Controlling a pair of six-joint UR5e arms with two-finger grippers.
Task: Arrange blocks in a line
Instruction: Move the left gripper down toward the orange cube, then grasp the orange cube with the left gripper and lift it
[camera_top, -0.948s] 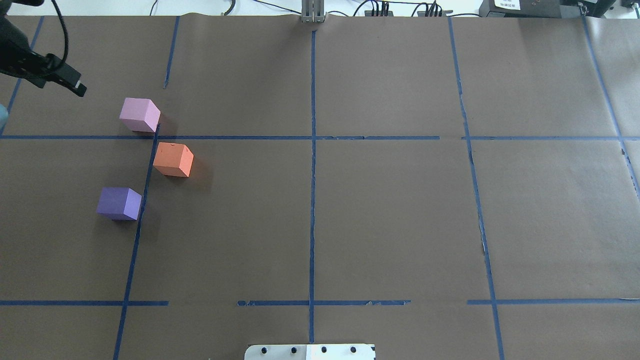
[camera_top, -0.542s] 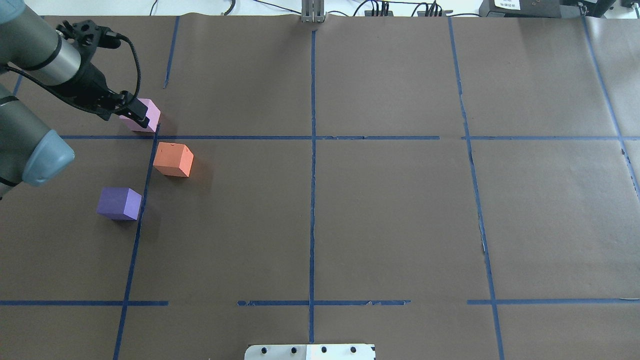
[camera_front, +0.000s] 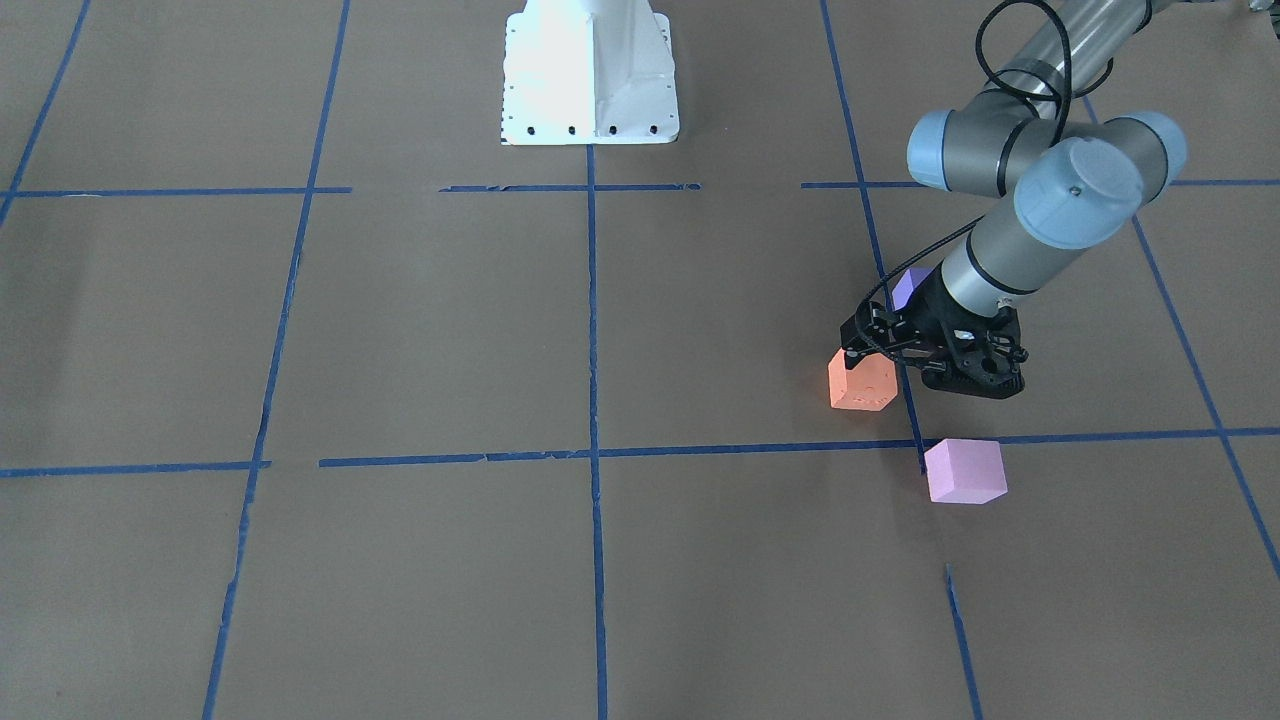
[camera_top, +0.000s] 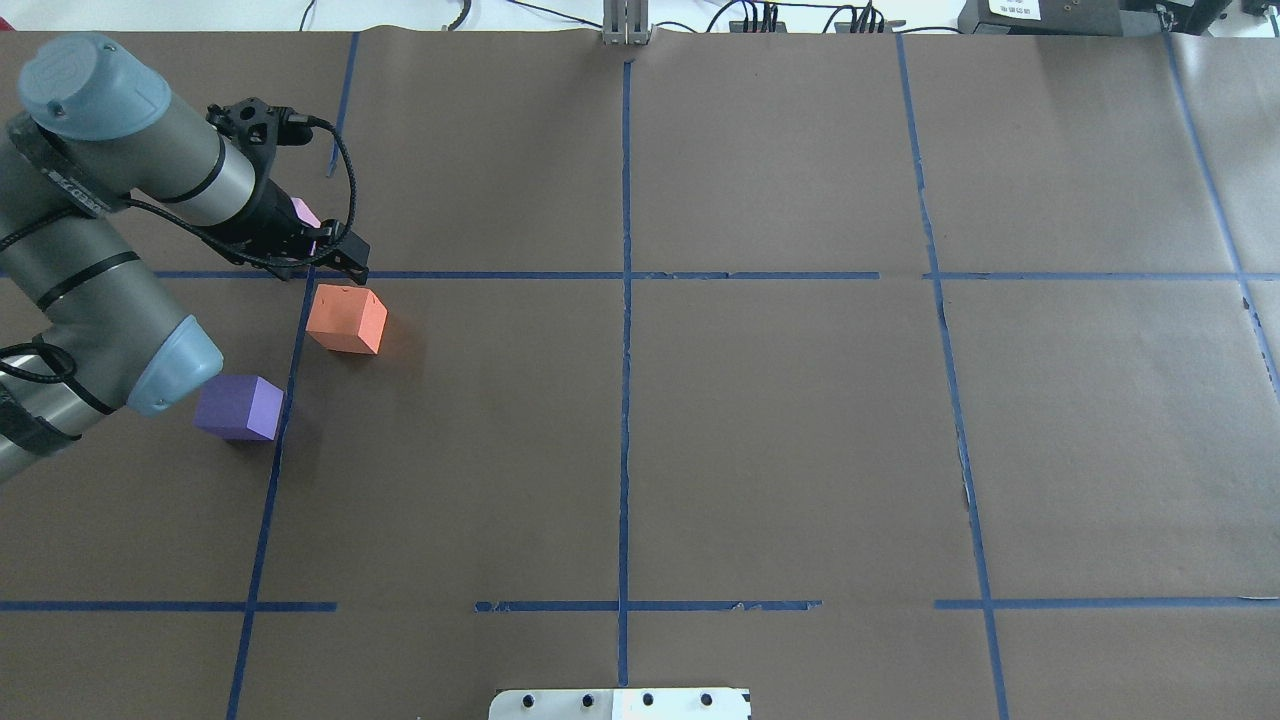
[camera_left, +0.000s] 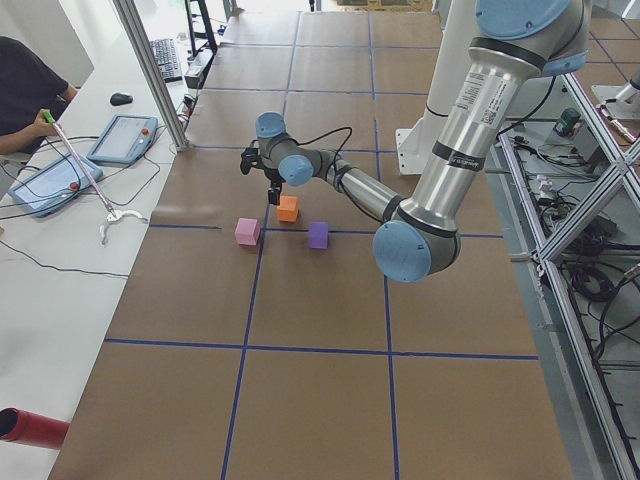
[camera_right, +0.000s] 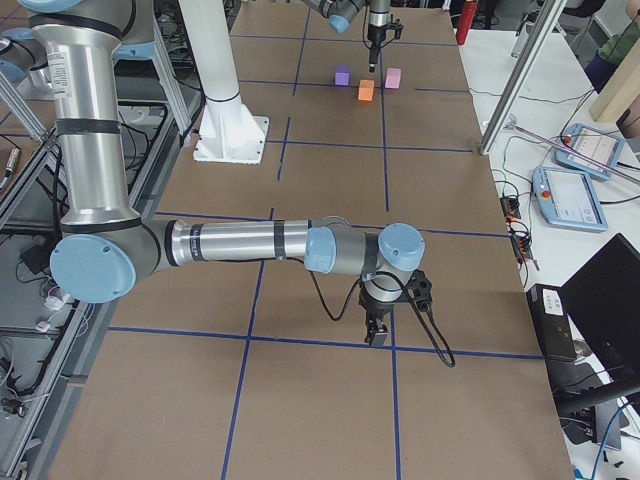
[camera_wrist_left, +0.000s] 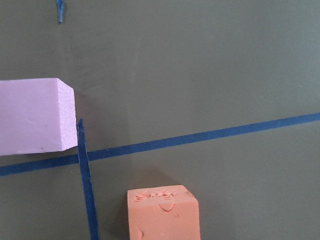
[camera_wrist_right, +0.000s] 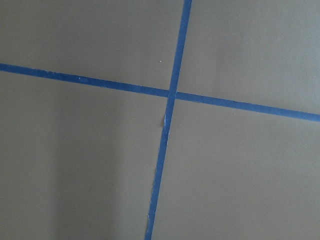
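Three foam cubes lie on the table's left side. The orange block (camera_top: 347, 319) is in the middle, the violet-blue block (camera_top: 240, 407) nearer the robot, and the pale pink block (camera_top: 303, 212) farther away, mostly hidden under my left wrist. My left gripper (camera_top: 352, 262) hovers over the tape crossing between the pink and orange blocks, is wide open and holds nothing. The left wrist view shows the pink block (camera_wrist_left: 32, 122) and orange block (camera_wrist_left: 162, 212) below. My right gripper (camera_right: 378, 332) shows only in the exterior right view, low over the table; I cannot tell its state.
Brown paper with a grid of blue tape lines (camera_top: 625, 350) covers the table. The robot's white base (camera_front: 590, 75) stands at the near edge. Cables and boxes (camera_top: 1060, 15) line the far edge. An operator (camera_left: 25, 90) sits beyond the far side.
My left arm has swung in from the far left edge, passed over the pink block and now covers most of it. The three blocks have not moved.
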